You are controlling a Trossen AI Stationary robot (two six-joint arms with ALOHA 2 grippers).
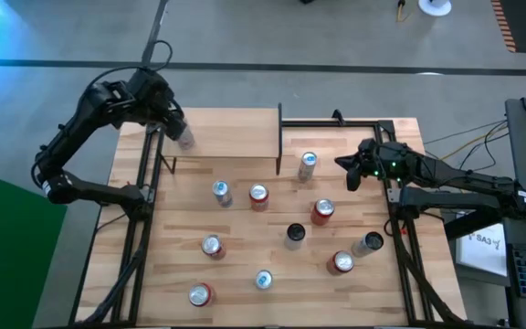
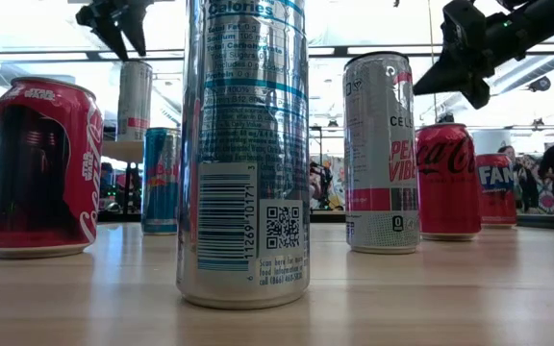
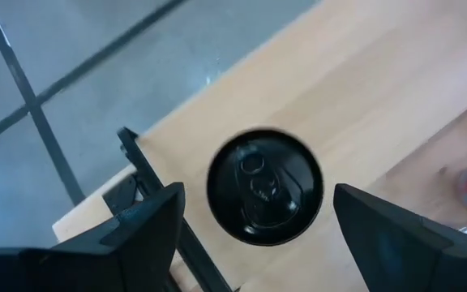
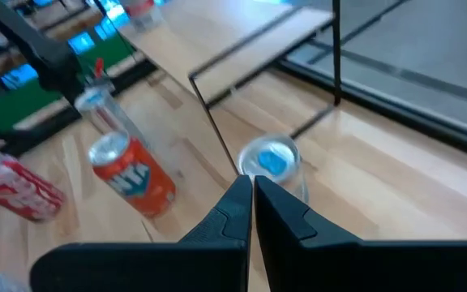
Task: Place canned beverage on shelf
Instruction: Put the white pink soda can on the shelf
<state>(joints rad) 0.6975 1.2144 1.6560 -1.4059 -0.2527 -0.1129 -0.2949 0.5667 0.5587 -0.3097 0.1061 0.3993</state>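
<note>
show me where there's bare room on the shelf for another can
Most of the shelf is bare: the whole stretch from the can at its left end, under the open left gripper, to the right edge. The table in front is crowded with cans.

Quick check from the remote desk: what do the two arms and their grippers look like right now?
Both arms are dark, jointed and slim, with black cables along them. The left gripper has two flat, wedge-shaped black fingers. The right gripper matches it; small green lights glow on its wrist.

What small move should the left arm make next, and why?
Probably lift the left gripper straight up and away. Its fingers stand open, apart from the can, which already stands upright on the shelf near its left end.
</note>
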